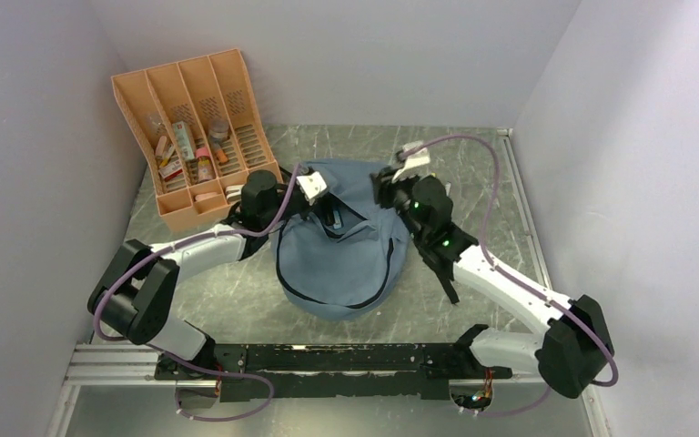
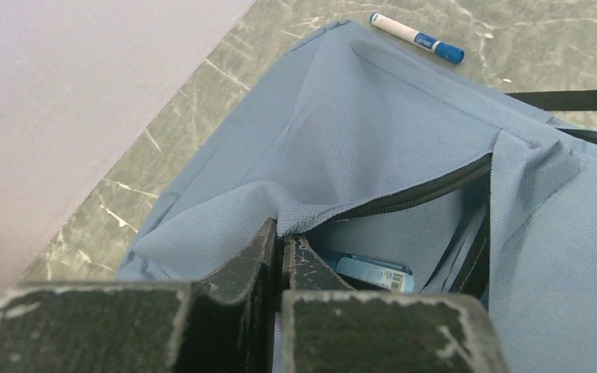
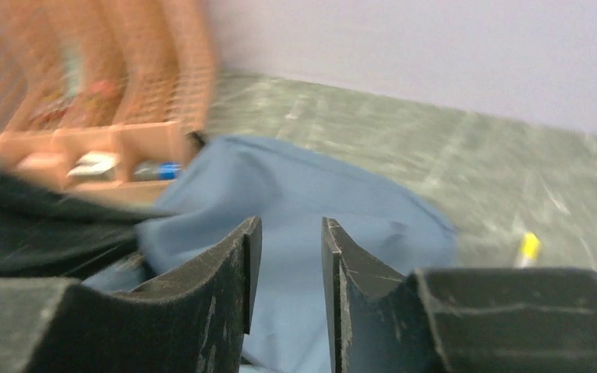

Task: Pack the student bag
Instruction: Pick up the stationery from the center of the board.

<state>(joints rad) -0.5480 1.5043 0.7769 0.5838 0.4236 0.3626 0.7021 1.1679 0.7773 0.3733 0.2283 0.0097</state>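
Left gripper clamped the soft, limp bag at its zipper rim, the likeliest handhold; right gripper jaws stood apart.

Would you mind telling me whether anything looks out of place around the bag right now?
A white marker with a blue cap lies loose on the table just beyond the student bag, not yet packed. A yellow-tipped marker also lies loose beside the bag.

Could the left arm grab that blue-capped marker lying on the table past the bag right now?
Probably not at once. The left gripper is shut, seemingly pinching the bag by its zipper, so it must let go first. The marker itself lies uncovered on the table beyond the bag.
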